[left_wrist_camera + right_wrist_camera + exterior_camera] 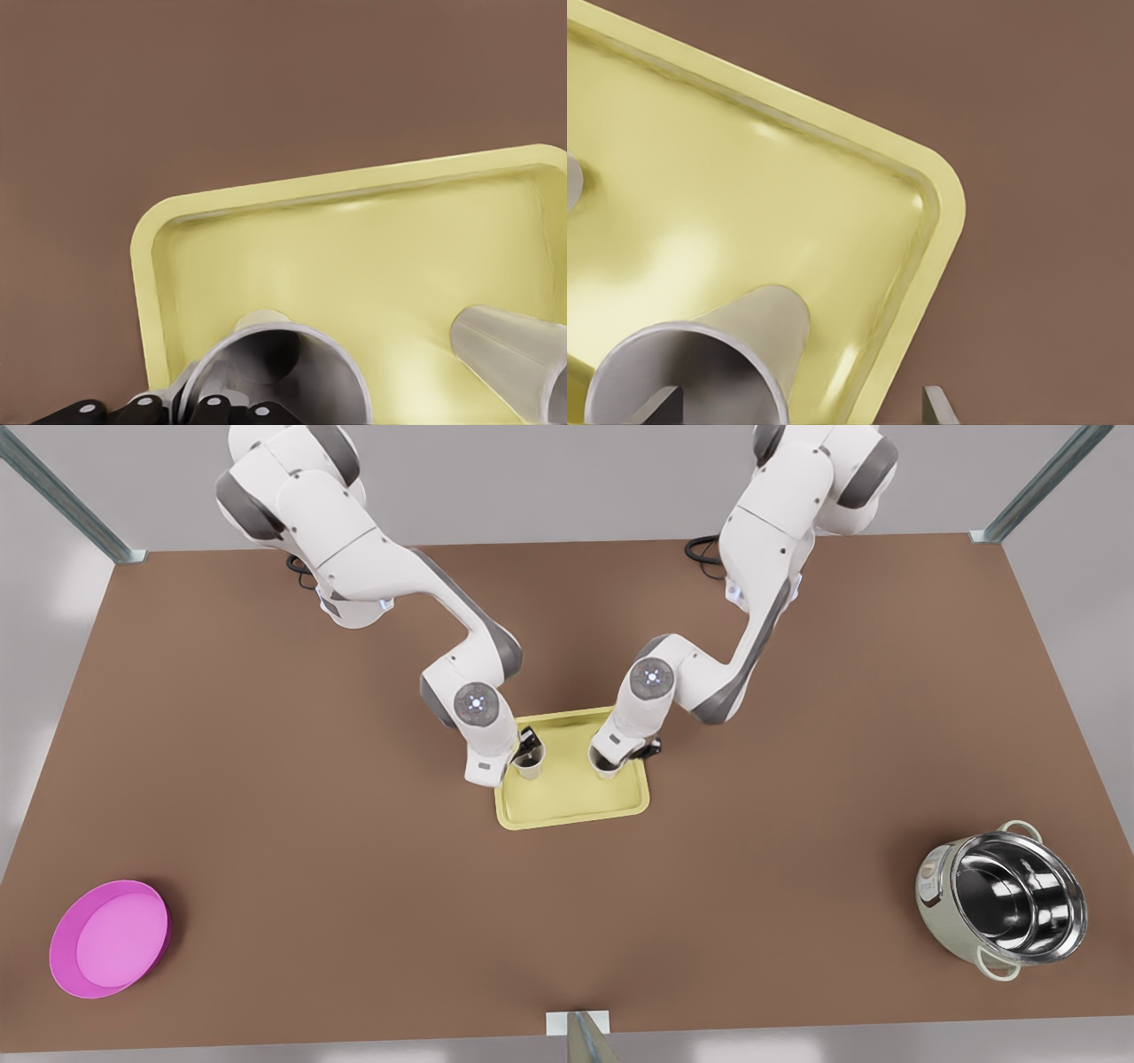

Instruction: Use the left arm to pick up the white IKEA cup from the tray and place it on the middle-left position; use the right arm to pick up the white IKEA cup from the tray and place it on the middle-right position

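The pale yellow tray (576, 812) lies mid-table with two white cups standing in it. On the front view's left, my left gripper (524, 755) is down on one cup (532, 766). In the left wrist view its black fingertips (142, 407) pinch that cup's (275, 372) rim wall, while the other cup (509, 354) stands farther along the tray (266, 190). My right gripper (611, 760) is down at the second cup (605, 767). It stands open: one finger (660, 407) is inside the cup (744, 341) and the other is outside it, near the tray's corner (939, 204).
A magenta round plate (108, 939) sits at the near corner on the front view's left. A steel pot (1005, 899) stands upright at the near right. Plain brown tabletop (354, 824) stretches on both sides of the tray.
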Available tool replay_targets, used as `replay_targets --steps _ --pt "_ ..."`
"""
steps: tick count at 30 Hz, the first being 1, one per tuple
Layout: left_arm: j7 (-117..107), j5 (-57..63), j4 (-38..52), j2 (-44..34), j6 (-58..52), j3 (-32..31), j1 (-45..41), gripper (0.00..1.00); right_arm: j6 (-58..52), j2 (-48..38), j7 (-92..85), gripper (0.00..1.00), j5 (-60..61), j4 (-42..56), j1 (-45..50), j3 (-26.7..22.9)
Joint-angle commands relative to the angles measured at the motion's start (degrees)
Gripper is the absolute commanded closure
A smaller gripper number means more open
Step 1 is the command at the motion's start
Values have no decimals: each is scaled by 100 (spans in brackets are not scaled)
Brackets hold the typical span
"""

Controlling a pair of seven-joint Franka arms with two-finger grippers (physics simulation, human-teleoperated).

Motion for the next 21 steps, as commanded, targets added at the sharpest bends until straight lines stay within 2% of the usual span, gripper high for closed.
replay_targets --steps 1,3,4,6,8,10,11,12,14,16,19,20,21 --pt "-328 -56 13 -159 -171 2 33 89 52 47 82 0 1 -14 9 1" --pt "1076 -91 -31 -739 -1032 20 858 89 52 74 82 0 1 -14 9 1" --pt "2439 -127 -31 -959 -1366 20 1614 89 52 109 82 0 1 -14 44 1" --pt "3907 -127 -31 -986 -1402 38 2450 89 61 232 134 0 -105 -14 150 1" --pt "4489 -118 -31 -854 -1218 38 2802 89 61 258 134 0 -114 -23 158 1" --pt "4497 31 -40 -617 -936 143 2854 89 43 258 134 15 -114 -23 158 1" --pt "4480 102 -31 -433 -840 248 2854 89 43 258 134 19 -114 -32 158 1" --pt "4462 102 -31 -248 -664 353 2854 89 43 258 126 29 -114 -32 150 1" --pt "4410 93 4 -37 -576 459 2854 89 -1 258 134 56 -114 -32 141 1" --pt "4410 84 4 51 -374 556 2863 89 -36 249 134 75 -105 -23 132 -8" --pt "4436 -215 4 -46 -224 565 2907 89 -36 232 152 85 -105 -5 132 -8" --pt "4445 -215 4 -63 -224 565 2907 86 -45 232 152 87 -96 -5 132 -8" --pt "4462 -215 -22 -72 -128 565 2907 25 -54 232 152 89 -96 3 132 -8"
